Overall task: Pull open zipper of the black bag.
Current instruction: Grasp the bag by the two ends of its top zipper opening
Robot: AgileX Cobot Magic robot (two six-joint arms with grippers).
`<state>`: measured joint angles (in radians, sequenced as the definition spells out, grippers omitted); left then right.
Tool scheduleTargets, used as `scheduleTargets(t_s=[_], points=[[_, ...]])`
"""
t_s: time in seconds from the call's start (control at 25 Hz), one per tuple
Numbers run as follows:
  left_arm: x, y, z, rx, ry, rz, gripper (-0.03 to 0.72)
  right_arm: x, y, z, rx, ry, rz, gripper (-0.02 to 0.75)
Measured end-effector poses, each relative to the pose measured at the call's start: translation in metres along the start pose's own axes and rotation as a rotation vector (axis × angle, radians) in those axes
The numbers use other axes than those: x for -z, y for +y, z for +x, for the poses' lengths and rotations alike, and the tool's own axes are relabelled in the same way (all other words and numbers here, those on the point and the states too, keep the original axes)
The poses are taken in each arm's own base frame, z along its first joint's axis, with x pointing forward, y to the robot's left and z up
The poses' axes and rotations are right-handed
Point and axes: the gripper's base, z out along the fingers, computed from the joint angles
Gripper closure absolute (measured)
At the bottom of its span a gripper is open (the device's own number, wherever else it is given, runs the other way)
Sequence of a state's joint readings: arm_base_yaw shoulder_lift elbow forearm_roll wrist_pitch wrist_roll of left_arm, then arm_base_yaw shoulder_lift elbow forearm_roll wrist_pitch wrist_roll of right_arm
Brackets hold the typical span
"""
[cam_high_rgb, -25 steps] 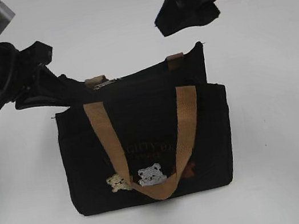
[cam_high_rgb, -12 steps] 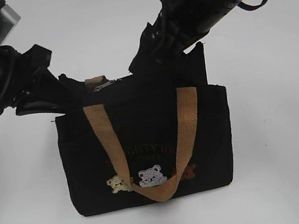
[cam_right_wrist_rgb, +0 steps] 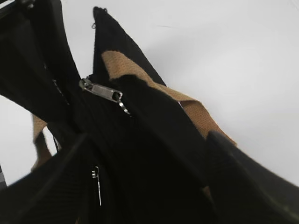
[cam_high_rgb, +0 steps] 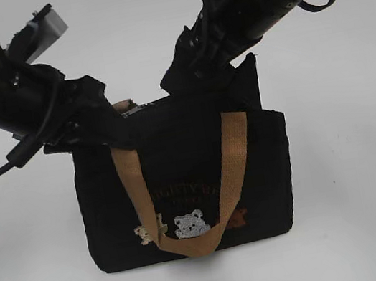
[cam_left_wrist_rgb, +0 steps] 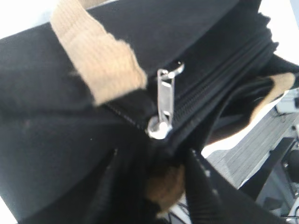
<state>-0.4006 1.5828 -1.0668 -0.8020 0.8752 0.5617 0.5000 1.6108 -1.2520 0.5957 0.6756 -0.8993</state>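
Black bag (cam_high_rgb: 185, 185) is sitting mid-frame, zipper (cam_left_wrist_rgb: 161, 109) looking mostly closed, pulling not done; left claw (cam_left_wrist_rgb: 154, 186) partly parted at the pull, right claw (cam_right_wrist_rgb: 140, 186) spread wide over the top.

One black bag (cam_high_rgb: 187, 177); two claws (cam_high_rgb: 108, 122) (cam_high_rgb: 187, 75).

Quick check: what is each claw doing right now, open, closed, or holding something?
Left claw: fingers apart around the bag's top edge below the zipper pull; grip cannot be told.
Right claw: open over the bag top, holding nothing.
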Motion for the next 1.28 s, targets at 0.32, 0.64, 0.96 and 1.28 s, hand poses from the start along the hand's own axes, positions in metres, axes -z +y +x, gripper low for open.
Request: scheduleTargets(t_s=[0.32, 0.64, 0.96, 1.28], points=[[0.003, -0.007, 0.000, -0.065, 0.026, -0.015, 0.635, 0.009, -0.003, -0.016, 0.029, -0.048, 0.021, 0.160], [0.012, -0.011, 0.004, -0.114, 0.058, -0.030, 0.638, 0.020, -0.005, -0.043, 0.250, -0.075, -0.016, 0.267], [0.013, -0.006, 0.004, -0.214, 0.061, -0.091, 0.641, -0.030, 0.020, -0.039, 0.365, 0.030, -0.188, 0.301], [0.013, -0.006, 0.003, -0.219, 0.060, -0.097, 0.641, -0.048, 0.022, -0.037, 0.407, 0.046, -0.154, 0.361]])
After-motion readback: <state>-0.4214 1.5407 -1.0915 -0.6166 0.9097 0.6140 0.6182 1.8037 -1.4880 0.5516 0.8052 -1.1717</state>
